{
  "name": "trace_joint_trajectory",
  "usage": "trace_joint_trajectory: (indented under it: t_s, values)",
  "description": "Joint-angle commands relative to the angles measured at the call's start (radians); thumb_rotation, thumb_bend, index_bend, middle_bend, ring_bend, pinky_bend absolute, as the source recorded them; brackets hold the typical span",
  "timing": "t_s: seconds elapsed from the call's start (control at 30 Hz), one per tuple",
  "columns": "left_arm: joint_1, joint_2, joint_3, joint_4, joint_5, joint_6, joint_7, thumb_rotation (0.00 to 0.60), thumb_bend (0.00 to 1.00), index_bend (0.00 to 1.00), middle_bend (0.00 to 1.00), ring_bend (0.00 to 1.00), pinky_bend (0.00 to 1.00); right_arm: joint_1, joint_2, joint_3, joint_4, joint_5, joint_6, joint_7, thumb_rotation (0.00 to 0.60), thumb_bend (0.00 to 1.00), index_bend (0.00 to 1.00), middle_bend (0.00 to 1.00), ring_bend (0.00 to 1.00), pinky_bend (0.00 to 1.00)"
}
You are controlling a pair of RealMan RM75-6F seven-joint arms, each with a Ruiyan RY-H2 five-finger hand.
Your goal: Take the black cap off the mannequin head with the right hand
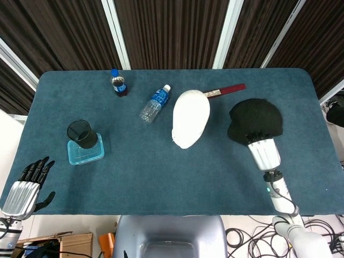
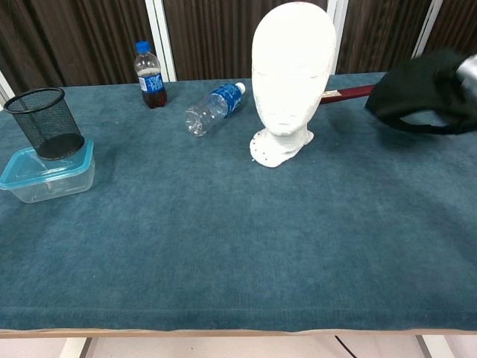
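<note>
cap [image 1: 255, 119] is off the mannequin head [image 1: 190, 117], held by the right hand [image 1: 262, 150] over the table's [image 1: 161, 177] right side; from the chest view it looks just above the cloth, not resting. going left to right: left hand [image 1: 24, 188] hangs past the near left corner, fingers spread, holding nothing. mesh cup [image 1: 81, 133] sits on a plastic box [image 1: 86, 153], one bottle [image 1: 119, 83] upright at the back, another bottle [image 1: 154, 103] lying just left of the mannequin head. red stick [image 1: 226, 90] lies behind it. right hand grips the cap at its near edge, fingers visible on top of the fabric. risks, as a guess: thin edge grip could slip and drop the cap; cap is soft, could snag on the fingers at release; a swing back left could knock over the bare head.
</note>
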Motion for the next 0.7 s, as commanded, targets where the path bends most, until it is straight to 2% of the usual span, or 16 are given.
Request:
trace_joint_trajectory:
  t_s: [0.03,0.1,0.13,0.17,0.2,0.23,0.3,0.4,0.53,0.6,0.7]
  values:
    - [0.002,-0.001,0.001,-0.002,-0.005,-0.003,0.006,0.6,0.32,0.0,0.0,0.06,0.13,-0.033,-0.029,-0.039,-0.006,-0.017,-0.029,0.018,0.6,0.36,0.56,0.5,0.48,0.83]
    - [0.002,0.0,0.002,-0.004,-0.005,-0.003,0.008,0.6,0.32,0.0,0.0,0.06,0.13,-0.052,-0.029,-0.058,-0.034,-0.02,-0.059,-0.012,0.6,0.31,0.37,0.39,0.37,0.75]
    - [0.003,0.0,0.003,-0.004,-0.004,-0.003,0.009,0.6,0.32,0.0,0.0,0.06,0.13,-0.062,-0.021,-0.068,-0.054,-0.023,-0.076,-0.035,0.6,0.23,0.19,0.29,0.25,0.63]
    - [0.004,-0.001,0.003,-0.004,-0.003,-0.001,0.01,0.6,0.32,0.0,0.0,0.06,0.13,-0.074,-0.006,-0.081,-0.086,-0.027,-0.09,-0.073,0.6,0.17,0.08,0.19,0.15,0.51]
    - [0.004,-0.001,0.002,-0.004,-0.003,0.0,0.011,0.6,0.32,0.0,0.0,0.06,0.13,-0.082,0.009,-0.09,-0.118,-0.031,-0.098,-0.099,0.6,0.12,0.02,0.11,0.07,0.42]
    - [0.004,-0.001,0.003,-0.004,-0.003,0.001,0.011,0.6,0.32,0.0,0.0,0.06,0.13,-0.093,0.034,-0.104,-0.174,-0.036,-0.108,-0.118,0.6,0.09,0.0,0.05,0.02,0.34]
    - [0.004,-0.002,0.002,-0.004,-0.005,-0.001,0.012,0.6,0.32,0.0,0.0,0.06,0.13,-0.114,0.09,-0.127,-0.294,-0.04,-0.134,-0.148,0.6,0.06,0.0,0.0,0.0,0.27]
    - [0.003,-0.002,0.003,-0.005,-0.004,-0.004,0.013,0.6,0.32,0.0,0.0,0.06,0.13,-0.138,0.182,-0.16,-0.473,-0.039,-0.184,-0.209,0.6,0.02,0.0,0.0,0.0,0.19]
    - [0.003,-0.004,0.003,-0.006,-0.005,-0.005,0.018,0.6,0.32,0.0,0.0,0.06,0.13,-0.166,0.349,-0.213,-0.774,-0.015,-0.288,-0.339,0.6,0.0,0.0,0.0,0.0,0.06]
    - [0.002,-0.004,0.003,-0.006,-0.006,-0.007,0.02,0.6,0.32,0.0,0.0,0.06,0.13,-0.172,0.433,-0.237,-0.919,0.001,-0.335,-0.383,0.6,0.0,0.0,0.0,0.0,0.02]
    - [0.002,-0.005,0.002,-0.006,-0.008,-0.008,0.022,0.6,0.32,0.0,0.0,0.06,0.13,-0.175,0.522,-0.259,-1.059,0.012,-0.372,-0.421,0.6,0.0,0.0,0.0,0.0,0.0]
